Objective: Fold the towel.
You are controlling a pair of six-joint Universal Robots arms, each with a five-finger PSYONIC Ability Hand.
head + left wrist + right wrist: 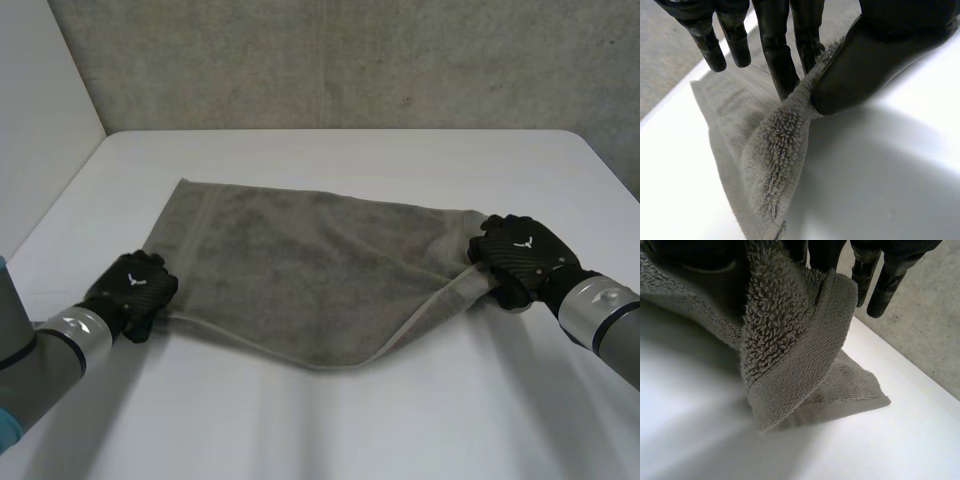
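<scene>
A grey towel (pixel 310 275) lies spread on the white table (pixel 330 150), its near edge sagging toward me. My left hand (pixel 132 287) is at the towel's near left corner. In the left wrist view that corner (pixel 785 135) is pinched between the thumb (pixel 860 70) and the fingers (pixel 777 55). My right hand (pixel 520 258) is at the towel's right corner, slightly lifted. In the right wrist view the corner (pixel 790 340) hangs folded from the grip of the right hand's fingers (pixel 820 255).
A grey concrete wall (pixel 340 60) stands behind the table. Bare white table (pixel 400 420) stretches in front of the towel and on both sides of it.
</scene>
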